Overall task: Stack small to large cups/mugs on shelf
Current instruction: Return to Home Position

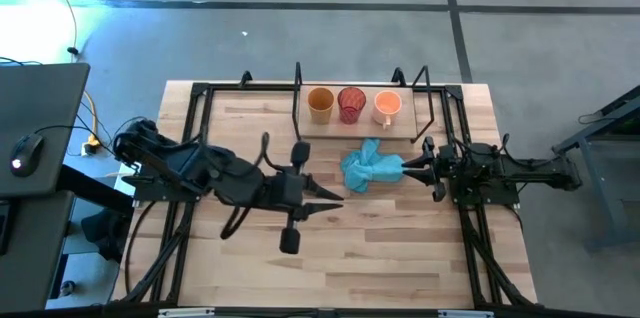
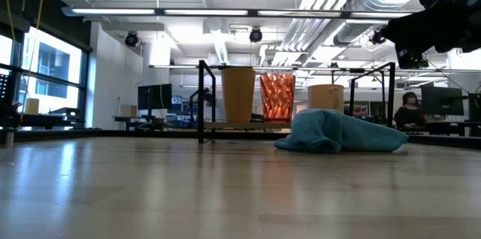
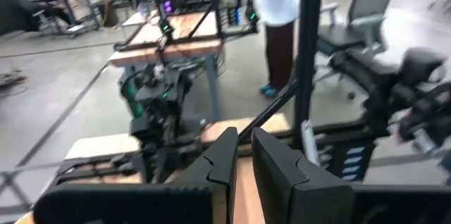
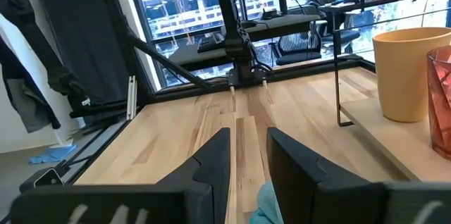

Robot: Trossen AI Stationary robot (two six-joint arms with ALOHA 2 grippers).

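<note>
worktop (image 1: 400, 258) wooden | shelf (image 1: 330, 130) at its far edge | light blue cloth (image 1: 368, 168) bunched just before shelf | amber-orange cup (image 1: 320, 104), red translucent cup (image 1: 351, 104), pale orange mug (image 1: 387, 107) upright in a row on shelf, unstacked | left gripper (image 1: 335, 200) mid-worktop, narrow gap, empty | right gripper (image 1: 408, 167) at cloth's edge, narrow gap

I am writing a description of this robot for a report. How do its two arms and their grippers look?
Both arms are black, jointed, with black cables running along them. The left gripper and right gripper each end in two flat, dark, tapering fingers with angular stepped edges. Pale slanted markings are visible on the bases of the right gripper's fingers.
</note>
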